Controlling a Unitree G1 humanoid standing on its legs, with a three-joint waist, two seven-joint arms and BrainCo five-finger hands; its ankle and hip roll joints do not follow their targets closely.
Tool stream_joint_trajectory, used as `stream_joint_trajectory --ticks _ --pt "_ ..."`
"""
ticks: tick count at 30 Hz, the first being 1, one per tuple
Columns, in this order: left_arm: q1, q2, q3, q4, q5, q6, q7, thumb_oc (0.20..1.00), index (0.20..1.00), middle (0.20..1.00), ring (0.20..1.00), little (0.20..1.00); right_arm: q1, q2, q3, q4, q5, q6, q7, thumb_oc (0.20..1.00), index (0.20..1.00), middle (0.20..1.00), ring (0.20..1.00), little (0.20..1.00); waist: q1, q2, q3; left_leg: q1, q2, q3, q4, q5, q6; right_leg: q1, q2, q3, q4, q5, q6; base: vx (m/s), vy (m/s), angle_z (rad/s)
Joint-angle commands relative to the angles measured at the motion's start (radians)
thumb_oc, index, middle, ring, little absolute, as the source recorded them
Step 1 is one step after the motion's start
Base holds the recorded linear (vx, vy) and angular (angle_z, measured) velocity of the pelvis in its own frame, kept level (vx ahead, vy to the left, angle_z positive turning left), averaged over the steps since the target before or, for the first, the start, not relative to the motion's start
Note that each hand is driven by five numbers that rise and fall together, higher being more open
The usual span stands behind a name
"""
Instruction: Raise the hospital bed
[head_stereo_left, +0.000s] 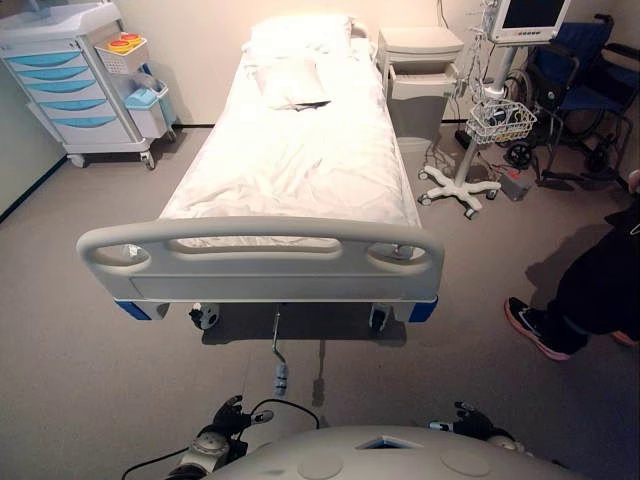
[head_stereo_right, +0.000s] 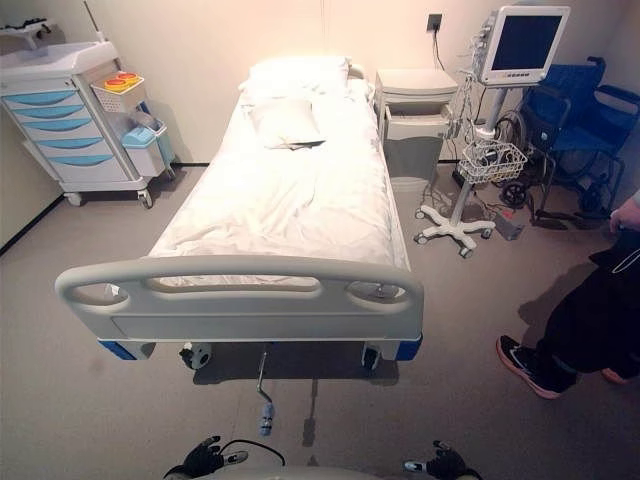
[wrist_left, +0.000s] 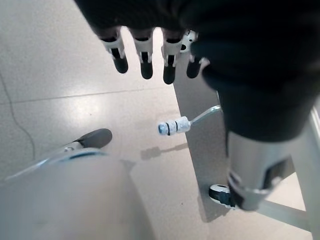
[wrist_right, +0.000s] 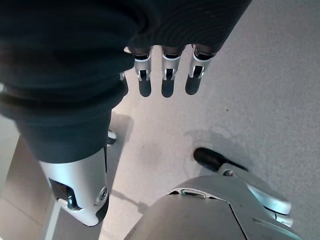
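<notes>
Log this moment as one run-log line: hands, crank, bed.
left hand: open, holding nothing | right hand: open, holding nothing | crank handle: sticking out under footboard, untouched | hospital bed: flat, not yet raised

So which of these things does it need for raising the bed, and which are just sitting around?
For the job:
- bed
- crank handle under the foot of the bed
- left hand and right hand, both empty, fingers relaxed

Just standing about:
- drawer trolley
- bedside cabinet
- monitor on its stand
- wheelchair
- a person's leg and shoe
</notes>
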Motion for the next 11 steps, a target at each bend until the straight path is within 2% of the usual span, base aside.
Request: stream_joint_trajectory --ticks 1,11 --pt "-0.068 0.009 0.002 0.024 0.054 -0.013 0.000 1.000 1.000 1.000 1.000 1.000 -0.092 0.015 0.016 0.024 -0.011 -0.004 -0.006 1.000 1.000 1.000 1.000 1.000 -0.010 -0.050 0.032 0.023 -0.052 0.018 0.000 -0.007 0.015 0.001 -0.004 -0.011 0.015 0.012 0.080 0.00 0.000 0.00" --pt "-0.066 0.007 0.000 0.022 0.053 -0.016 -0.003 1.000 1.000 1.000 1.000 1.000 -0.089 0.019 0.030 0.026 -0.031 -0.006 -0.004 1.000 1.000 1.000 1.000 1.000 -0.013 -0.055 0.025 0.020 -0.051 0.022 0.000 -0.011 0.014 0.009 -0.003 -0.012 0.003 0.013 0.080 0.00 0.000 0.00"
